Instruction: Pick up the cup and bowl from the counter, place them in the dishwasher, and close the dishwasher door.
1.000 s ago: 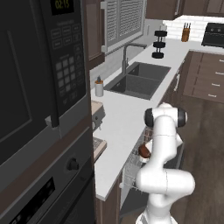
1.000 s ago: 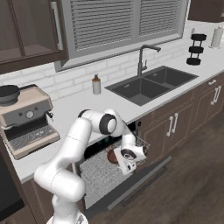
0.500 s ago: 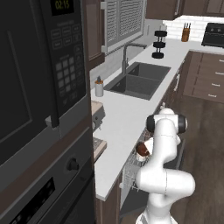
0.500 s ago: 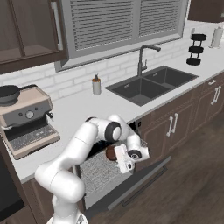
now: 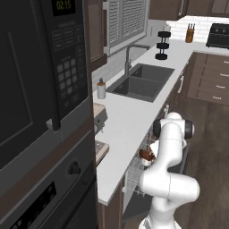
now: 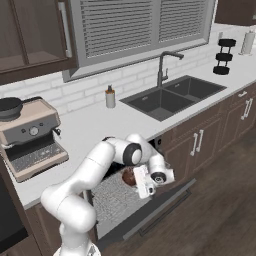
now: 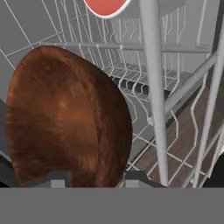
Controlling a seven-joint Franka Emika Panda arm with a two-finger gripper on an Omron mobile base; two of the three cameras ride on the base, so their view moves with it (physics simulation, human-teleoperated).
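The dark reddish-brown bowl [image 7: 65,118] stands tilted on its edge in the dishwasher's pale wire rack [image 7: 153,87], just ahead of my gripper [image 7: 98,179]. The jaws are open: the right fingertip [image 7: 140,177] stands a little off the bowl's rim, while the left one is partly behind the bowl. The cup [image 7: 105,5] shows its red inside farther along the rack. From the base, my gripper [image 6: 136,180] reaches under the counter [image 6: 100,130] to the bowl [image 6: 128,176] above the lowered dishwasher door [image 6: 160,205]. The bowl [image 5: 146,154] also shows beside the arm.
A coffee machine [image 6: 30,135] stands on the counter at the left, and a grey bottle [image 6: 110,97] stands by the sink [image 6: 172,95]. Brown cabinet doors with handles [image 6: 200,142] flank the dishwasher on the right. A black wall oven [image 5: 44,188] rises close on the left.
The hand has sunk a little lower into the rack with the bowl. The jaws have parted from the bowl's rim.
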